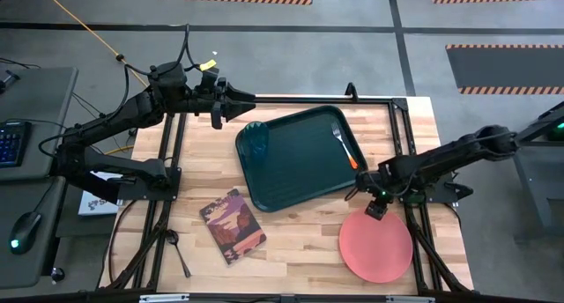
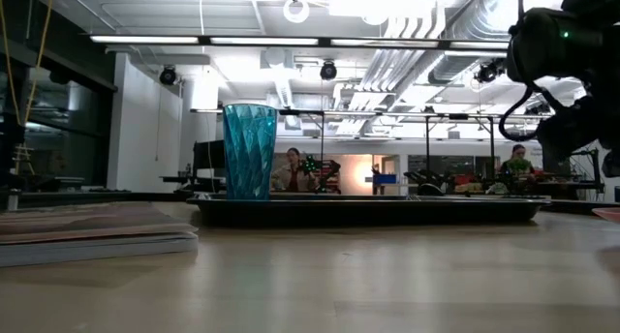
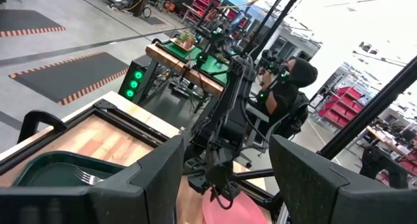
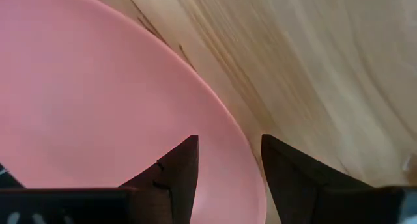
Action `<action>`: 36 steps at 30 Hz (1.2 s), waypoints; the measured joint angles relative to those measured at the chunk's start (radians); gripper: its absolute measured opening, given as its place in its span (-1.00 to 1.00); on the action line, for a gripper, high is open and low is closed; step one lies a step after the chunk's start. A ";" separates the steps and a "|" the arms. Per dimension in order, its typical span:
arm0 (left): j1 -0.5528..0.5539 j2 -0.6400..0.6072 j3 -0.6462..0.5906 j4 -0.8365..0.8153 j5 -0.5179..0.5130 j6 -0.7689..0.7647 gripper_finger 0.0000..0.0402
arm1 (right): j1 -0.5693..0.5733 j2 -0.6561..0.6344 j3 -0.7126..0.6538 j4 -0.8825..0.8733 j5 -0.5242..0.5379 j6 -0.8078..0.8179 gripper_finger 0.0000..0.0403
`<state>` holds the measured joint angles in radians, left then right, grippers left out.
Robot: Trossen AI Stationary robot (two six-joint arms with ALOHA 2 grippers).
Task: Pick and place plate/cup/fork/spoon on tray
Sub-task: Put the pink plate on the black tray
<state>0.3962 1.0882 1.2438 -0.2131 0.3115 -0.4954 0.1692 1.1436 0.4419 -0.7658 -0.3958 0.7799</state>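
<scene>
- Right hand [image 1: 376, 208] is down over the far rim of the plate [image 1: 376, 244], fingers parted to a moderate gap and nothing between them yet.
- The wrist view shows it nicely: the two dark fingers [image 4: 176, 168] straddle the plate [image 4: 85, 100] edge, one over pink, one over bare wood of the counter [image 4: 313, 61].
- The plate sits flat on the counter [image 1: 300, 241], just off the tray's [image 1: 304, 153] near right corner, not on it.
- How will it handle? My read: thin plastic, light, fairly stiff, but smooth and likely slippery. Lying flat, there is little for a finger to get under.
- The rim looks like the only place to take it, one finger inside the lip, one outside, pinched hard enough that it does not swivel when lifted. Held by one edge it will probably hang and tilt.
- Cup [image 1: 255, 142] stands upright at the tray's left edge, and the fork [image 1: 344, 144] lies near its right side, orange handle toward the plate. Two items already in.
- Spoon [image 1: 179, 250] lies on the counter near the front left corner, left of the maroon book [image 1: 233, 225]. Slender and low, it will want a fine pinch on the handle.
- Left hand [image 1: 218, 105] waits part open near the tray's far left corner, empty.
</scene>
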 joint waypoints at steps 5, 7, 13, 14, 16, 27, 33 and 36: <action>0.000 0.000 0.000 0.000 0.000 0.001 0.07 | 0.015 0.064 0.000 0.083 -0.014 0.008 -0.21; 0.000 0.000 0.000 0.000 0.000 0.001 0.07 | 0.017 0.073 0.000 0.093 -0.016 0.012 -0.23; 0.000 0.000 0.000 0.000 0.000 0.001 0.07 | 0.017 0.079 0.002 0.075 -0.015 -0.004 -0.61; 0.000 0.000 0.000 0.000 0.000 0.001 0.07 | 0.017 0.080 0.002 0.079 -0.031 -0.013 -0.73; 0.000 0.000 0.000 0.000 0.000 0.001 0.07 | 0.018 0.079 0.003 0.088 -0.058 -0.039 -0.91; 0.000 0.000 0.000 0.000 0.000 -0.001 0.07 | -0.010 -0.019 0.001 0.193 -0.374 -0.126 -0.99; 0.000 0.000 0.000 0.000 0.000 -0.009 0.07 | -0.062 -0.170 0.000 0.389 -0.519 -0.007 -1.00; 0.000 0.000 0.000 0.000 0.000 -0.009 0.07 | -0.103 -0.219 0.000 0.537 -0.496 0.079 -1.00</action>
<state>0.3964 1.0883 1.2438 -0.2131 0.3115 -0.5047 0.0661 0.9250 0.4419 -0.2285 -0.8917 0.8591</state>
